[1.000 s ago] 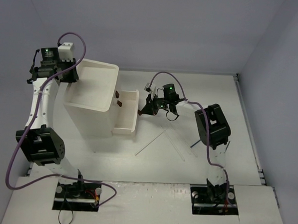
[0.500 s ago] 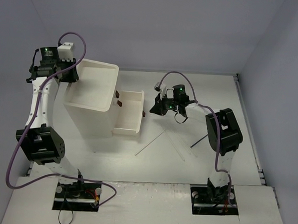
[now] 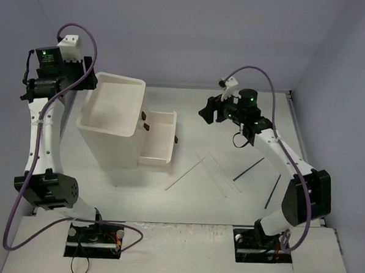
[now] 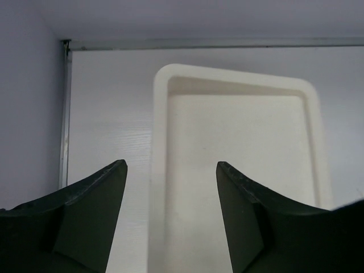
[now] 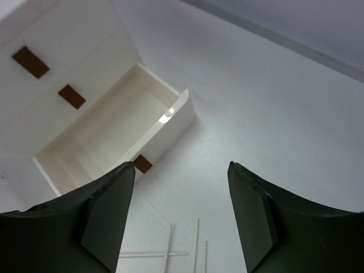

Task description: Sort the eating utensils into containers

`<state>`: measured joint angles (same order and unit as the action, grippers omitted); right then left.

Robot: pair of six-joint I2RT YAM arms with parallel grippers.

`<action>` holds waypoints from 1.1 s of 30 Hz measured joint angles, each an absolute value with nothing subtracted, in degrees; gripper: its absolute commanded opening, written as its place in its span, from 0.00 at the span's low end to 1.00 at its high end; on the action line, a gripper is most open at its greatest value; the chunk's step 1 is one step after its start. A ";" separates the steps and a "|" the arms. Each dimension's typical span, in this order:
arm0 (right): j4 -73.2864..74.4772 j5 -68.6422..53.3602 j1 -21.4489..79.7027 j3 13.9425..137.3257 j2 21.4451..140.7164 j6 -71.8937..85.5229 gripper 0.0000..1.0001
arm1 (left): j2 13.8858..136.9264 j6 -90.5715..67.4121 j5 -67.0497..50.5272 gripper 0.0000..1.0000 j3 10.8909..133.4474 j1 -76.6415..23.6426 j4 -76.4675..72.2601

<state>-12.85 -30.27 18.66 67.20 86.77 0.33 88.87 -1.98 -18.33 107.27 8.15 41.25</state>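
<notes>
The white cabinet [image 3: 110,105] with a rimmed top stands left of centre. One of its containers, a drawer [image 3: 158,138], is pulled out, and I see nothing in it; the right wrist view shows its inside [image 5: 108,133] and brown knob [image 5: 142,164]. Eating utensils lie on the table: clear-white chopsticks [image 3: 183,175] [image 5: 169,247] and dark chopsticks [image 3: 249,168]. My right gripper [image 3: 208,110] [image 5: 181,170] hangs open right of the drawer, holding nothing. My left gripper [image 3: 83,75] [image 4: 170,170] is open above the cabinet's back-left corner, over the rimmed top [image 4: 159,170].
Two shut drawers show brown knobs [image 5: 29,61] [image 5: 71,95] on the cabinet's front. Another dark chopstick [image 3: 272,191] lies near the right arm's elbow. Walls close the table at the back and on both sides.
Both grippers have opened. The right one let go of the drawer's knob and drew back to the right. The left one lifted off the cabinet's back-left corner.
</notes>
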 measured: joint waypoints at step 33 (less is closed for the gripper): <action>14.87 0.34 9.47 53.18 43.69 11.75 0.90 | 100.65 -23.55 2.91 0.39 76.28 -58.77 30.62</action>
<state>14.87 0.34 9.47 53.18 43.69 11.75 100.65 -23.55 2.91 76.28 -58.77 30.62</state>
